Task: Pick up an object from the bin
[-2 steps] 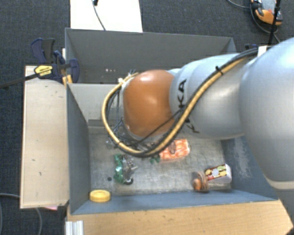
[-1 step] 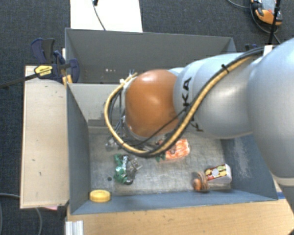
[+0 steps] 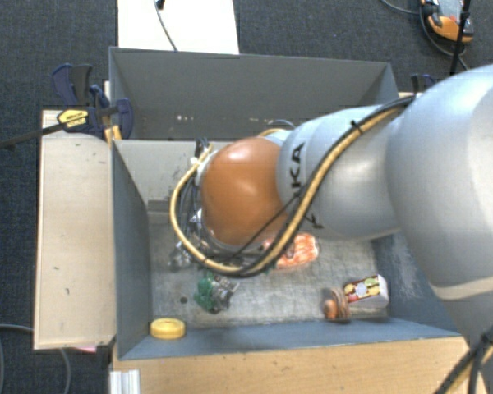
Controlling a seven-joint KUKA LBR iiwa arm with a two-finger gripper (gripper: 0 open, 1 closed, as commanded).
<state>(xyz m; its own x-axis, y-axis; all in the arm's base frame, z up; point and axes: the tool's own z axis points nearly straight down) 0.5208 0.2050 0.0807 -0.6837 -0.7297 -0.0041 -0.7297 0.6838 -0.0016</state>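
Observation:
My gripper [image 3: 199, 230] is low over the left half of the bin, mostly hidden under the arm's orange dome. Just below it on the bin floor lies a small dark green thing [image 3: 206, 292], close to the gripper's lower end; whether they touch I cannot tell. A flat yellow round cap [image 3: 168, 328] rests in the front left corner. An orange and white packet [image 3: 300, 252] pokes out from under the arm to the gripper's right.
A small bottle with a brown cap and a red and yellow label [image 3: 358, 295] lies on its side at the front right. The big grey arm covers the bin's right and back. The left wall is close to the gripper.

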